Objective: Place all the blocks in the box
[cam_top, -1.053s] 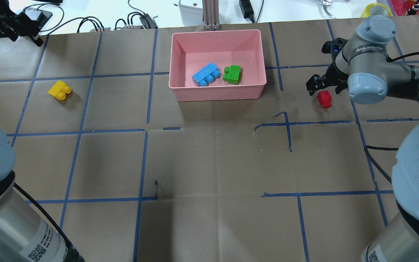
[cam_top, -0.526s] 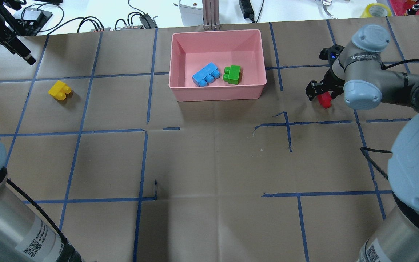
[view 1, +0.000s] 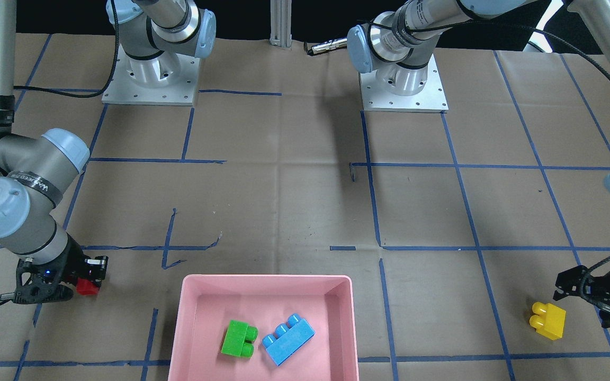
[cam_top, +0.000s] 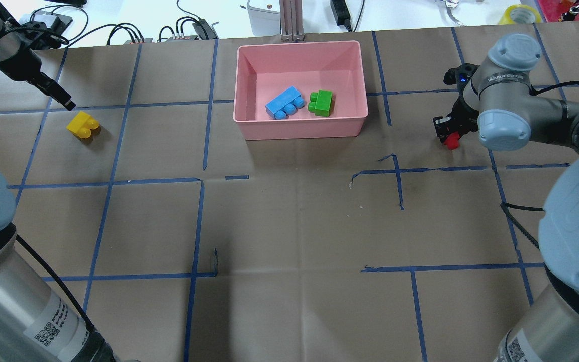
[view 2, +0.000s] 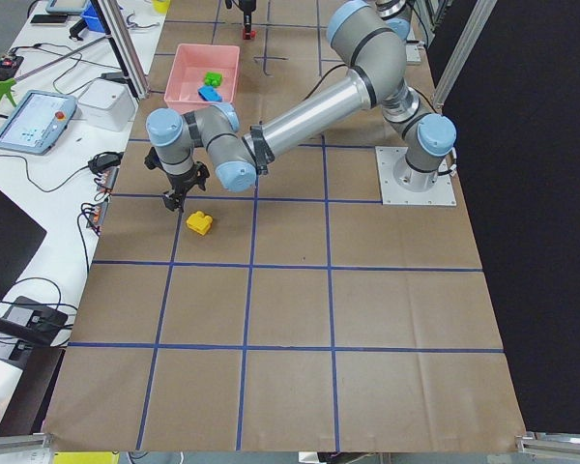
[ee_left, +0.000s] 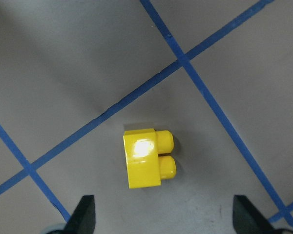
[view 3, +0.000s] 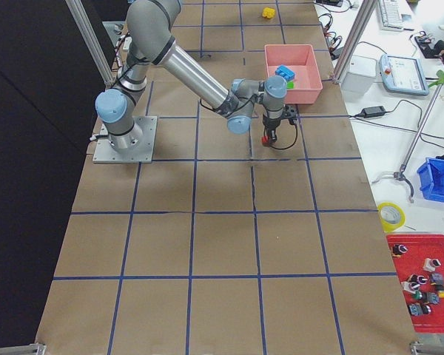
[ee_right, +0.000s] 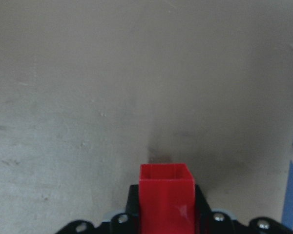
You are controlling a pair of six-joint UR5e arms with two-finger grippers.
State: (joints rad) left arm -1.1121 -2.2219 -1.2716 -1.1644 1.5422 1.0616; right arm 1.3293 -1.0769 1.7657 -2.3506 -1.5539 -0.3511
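Pink plastic box sits at the far middle of the bench, with the blue block and green block already lying side by side on its floor, so half the job looks done. The other two are well apart from it, one on each side, which is why both arms are out at once. The right claw is clamped on the red block, pinching its flat sides; I cannot tell whether it is off the paper. The left claw hangs spread wide above the yellow block, its fingers either side with room to spare, probably lined up for a straight drop.
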